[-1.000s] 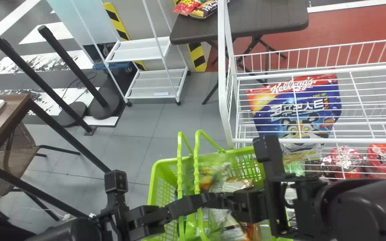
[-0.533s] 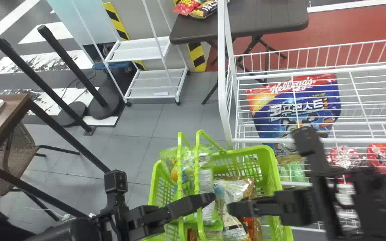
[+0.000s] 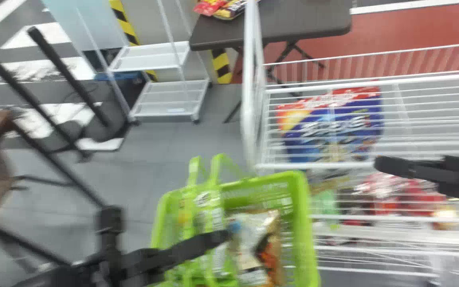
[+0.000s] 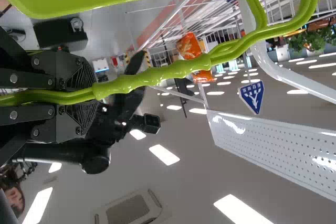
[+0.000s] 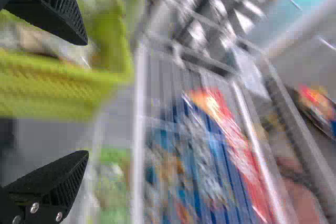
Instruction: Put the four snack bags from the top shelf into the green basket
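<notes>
In the head view my left gripper (image 3: pixel 218 237) is at the handles of the green basket (image 3: pixel 308 223); in the left wrist view the left gripper (image 4: pixel 131 84) is shut around the green handle (image 4: pixel 173 73). A beige and orange snack bag (image 3: pixel 249 239) lies inside the basket, with a greenish bag (image 3: pixel 199 211) behind the handles. To the right of the basket, my right gripper (image 3: pixel 385 164) is over the wire rack. The right wrist view has the right gripper (image 5: pixel 87 98) open and holding nothing. An orange bag (image 4: pixel 189 45) appears beyond the handle in the left wrist view.
The white wire rack (image 3: pixel 281 166) stands against the basket's right side. A blue cereal bag (image 3: pixel 333 127) and red packages (image 3: pixel 408 195) show through its wires. Behind are a dark table (image 3: pixel 305 24) and a white cart (image 3: pixel 165 99).
My right gripper has moved right from above the basket to over the rack. The greenish bag has settled lower in the basket. The whole head view has shifted, moving the scene left.
</notes>
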Robot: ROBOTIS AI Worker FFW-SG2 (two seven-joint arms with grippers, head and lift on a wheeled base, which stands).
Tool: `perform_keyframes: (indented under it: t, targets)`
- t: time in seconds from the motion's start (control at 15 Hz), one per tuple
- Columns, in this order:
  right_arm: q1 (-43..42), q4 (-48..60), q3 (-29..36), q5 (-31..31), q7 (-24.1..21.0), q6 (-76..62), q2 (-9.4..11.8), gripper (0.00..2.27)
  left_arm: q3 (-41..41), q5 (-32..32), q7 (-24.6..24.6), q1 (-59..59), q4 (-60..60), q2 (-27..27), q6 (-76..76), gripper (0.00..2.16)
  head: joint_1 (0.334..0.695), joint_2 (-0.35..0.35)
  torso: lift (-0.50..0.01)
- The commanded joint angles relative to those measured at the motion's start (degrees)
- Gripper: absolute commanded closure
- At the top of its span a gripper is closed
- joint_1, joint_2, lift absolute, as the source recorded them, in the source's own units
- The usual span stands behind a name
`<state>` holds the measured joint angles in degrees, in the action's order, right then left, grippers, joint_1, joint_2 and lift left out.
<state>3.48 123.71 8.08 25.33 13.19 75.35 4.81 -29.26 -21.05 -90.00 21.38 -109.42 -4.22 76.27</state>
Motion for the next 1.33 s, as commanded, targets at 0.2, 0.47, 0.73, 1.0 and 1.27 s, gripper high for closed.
perform_keyframes:
  t: [0.2,0.47,0.73,1.0,1.27]
  targets:
    - [-11.57,-19.03,0.36,-18.74,-3.96,-24.06,-0.32,0.06,-0.98,-0.40,-0.57,0.41,0.35,0.00,-0.02,2.15,0.695,-0.033,0.000]
    - [-18.95,-35.82,3.35,-25.68,-8.62,-39.71,-0.24,0.06,-2.21,-0.66,-0.57,0.68,1.05,0.00,-0.02,2.15,0.695,-0.123,0.000]
    - [-25.72,-49.71,5.81,-30.95,-8.62,-49.20,1.17,0.06,-3.09,-0.83,-0.57,1.03,1.58,0.00,-0.19,2.15,0.695,-0.196,0.000]
    - [-32.66,-64.82,5.81,-34.65,-8.62,-59.04,1.43,0.06,-3.26,-0.92,-0.57,1.38,1.75,0.09,-0.37,2.15,0.695,-0.220,0.000]
    - [-36.00,-72.65,5.72,-35.79,-7.66,-63.08,2.84,0.42,-4.06,-1.45,-0.57,1.99,2.28,0.00,-1.60,2.15,0.695,-0.210,0.000]
